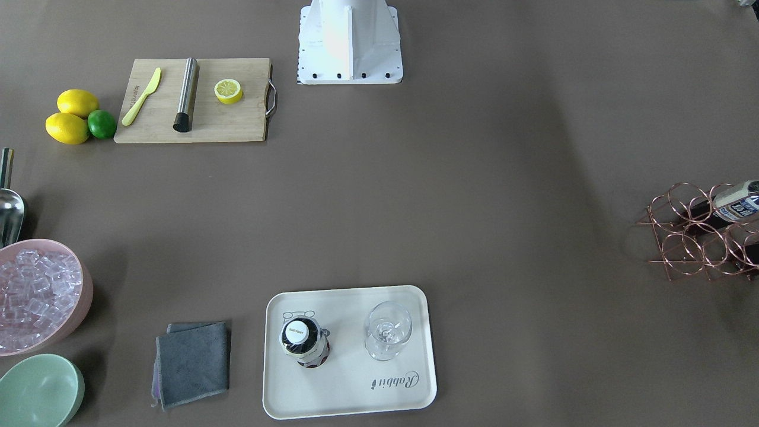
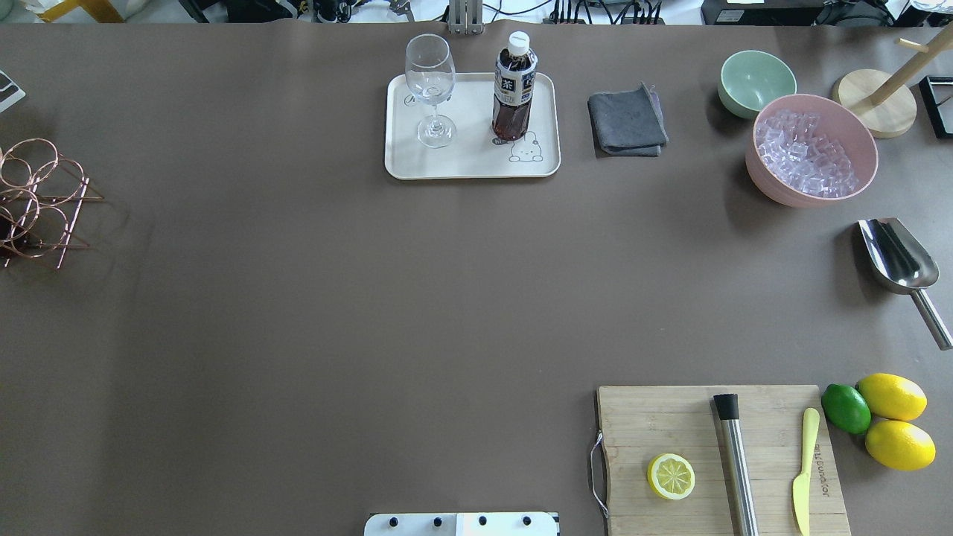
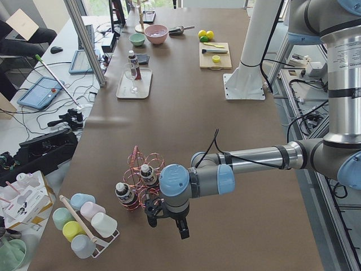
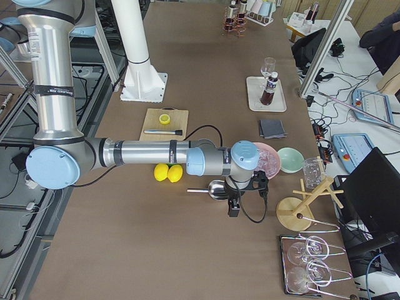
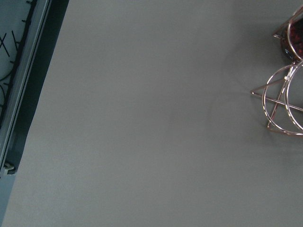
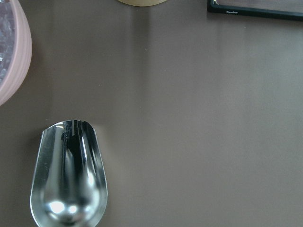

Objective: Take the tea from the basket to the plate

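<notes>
1. Copper wire forms the basket (image 2: 37,197) at the left end of the counter (image 2: 372,298). The tea (image 2: 514,89) is not in it: the bottle stands upright on the plate (image 2: 469,165), at the bear drawing, beside a wine glass (image 2: 432,89) but apart from it
2. Judged from that, the carry looks done. The step in hand is to leave the bottle settled and keep both arms well away from the plate
3. The left end effector (image 3: 167,227) hangs well above the counter just beside the basket. It shows only in the left side view, but it is wide open and holds nothing
4. The right end effector (image 4: 244,199) hovers over a metal scoop (image 6: 68,175) near the pink bowl (image 2: 815,149). It is wide open too
5. Any move of the left arm should probably start with a straight lift. Two look-alike bottles (image 3: 148,172) stand in the basket close by, and the wire rings could snag a finger
6. Neither arm needs to reach the plate. The tall bottle and the stemmed glass would tip easily, so a nudge to the tray is the main risk
</notes>
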`<state>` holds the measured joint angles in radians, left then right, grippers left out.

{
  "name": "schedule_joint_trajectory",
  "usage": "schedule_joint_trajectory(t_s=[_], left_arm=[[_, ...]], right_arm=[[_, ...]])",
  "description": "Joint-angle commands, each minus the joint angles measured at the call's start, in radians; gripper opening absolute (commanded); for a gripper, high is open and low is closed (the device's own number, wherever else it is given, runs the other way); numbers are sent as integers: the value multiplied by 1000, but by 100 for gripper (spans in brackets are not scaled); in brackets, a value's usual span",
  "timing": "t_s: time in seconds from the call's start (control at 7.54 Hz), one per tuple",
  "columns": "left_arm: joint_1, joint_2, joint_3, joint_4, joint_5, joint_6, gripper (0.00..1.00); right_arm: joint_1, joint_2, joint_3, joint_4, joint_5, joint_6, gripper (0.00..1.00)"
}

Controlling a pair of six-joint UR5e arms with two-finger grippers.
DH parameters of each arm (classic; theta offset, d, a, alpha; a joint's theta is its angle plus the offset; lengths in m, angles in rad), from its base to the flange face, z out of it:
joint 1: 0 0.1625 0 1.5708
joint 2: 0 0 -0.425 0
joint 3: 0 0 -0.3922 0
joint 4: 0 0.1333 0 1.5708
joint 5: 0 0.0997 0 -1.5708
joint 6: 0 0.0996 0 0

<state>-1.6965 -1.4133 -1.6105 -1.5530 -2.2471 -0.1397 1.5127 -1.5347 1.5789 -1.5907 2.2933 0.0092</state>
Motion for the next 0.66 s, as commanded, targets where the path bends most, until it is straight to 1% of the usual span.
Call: schedule_joint_trajectory(t_s=[0.0, 0.27, 0.53], left_arm=[[11, -12, -3, -16, 1, 84, 99], [15, -18, -12, -19, -8, 84, 99], [11, -19, -29, -19, -96, 86, 99]], right_arm=[[0, 10, -3, 0, -1, 0, 100], [0, 18, -10, 2, -23, -1, 100], [-2, 18, -22, 0, -25, 0, 100]])
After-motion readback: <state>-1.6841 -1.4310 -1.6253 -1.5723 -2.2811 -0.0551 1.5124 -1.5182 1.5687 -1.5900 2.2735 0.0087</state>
